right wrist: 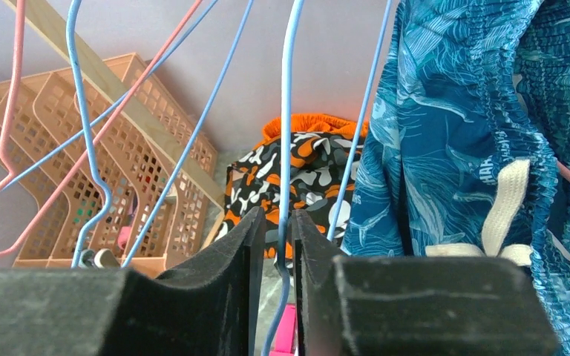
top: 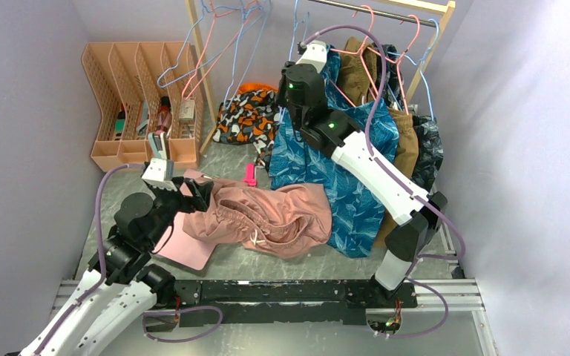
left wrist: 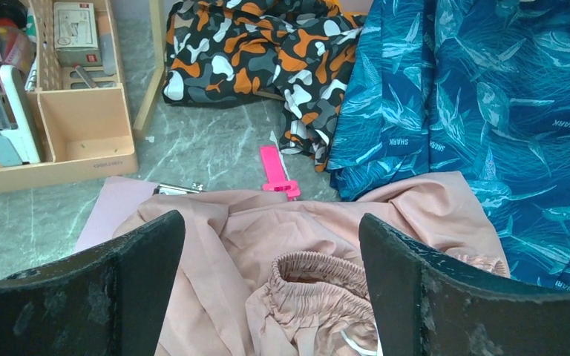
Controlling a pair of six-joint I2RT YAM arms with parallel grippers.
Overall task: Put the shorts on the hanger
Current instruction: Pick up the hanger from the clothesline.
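The dusty-pink shorts (top: 267, 211) lie crumpled on the table. Their gathered waistband and white drawstring show in the left wrist view (left wrist: 319, 282). My left gripper (top: 197, 194) hovers at the shorts' left end. It is open wide (left wrist: 271, 230), with the waistband below and between its fingers but not touching them. My right gripper (top: 308, 52) is raised at the clothes rail. Its jaws (right wrist: 291, 219) stand nearly together around the thin light-blue wire of the hanger (right wrist: 289, 111), which runs up between the pads and rests against the right one.
Blue patterned shorts (top: 349, 170) hang right of my right gripper, brown and dark garments behind them. A camouflage garment (top: 246, 115) lies at the back. Other pink and blue wire hangers (top: 215, 44) hang on the metal rail. An orange file rack (top: 130, 104), a pink board (top: 185, 248) and a pink clip (top: 250, 174) are nearby.
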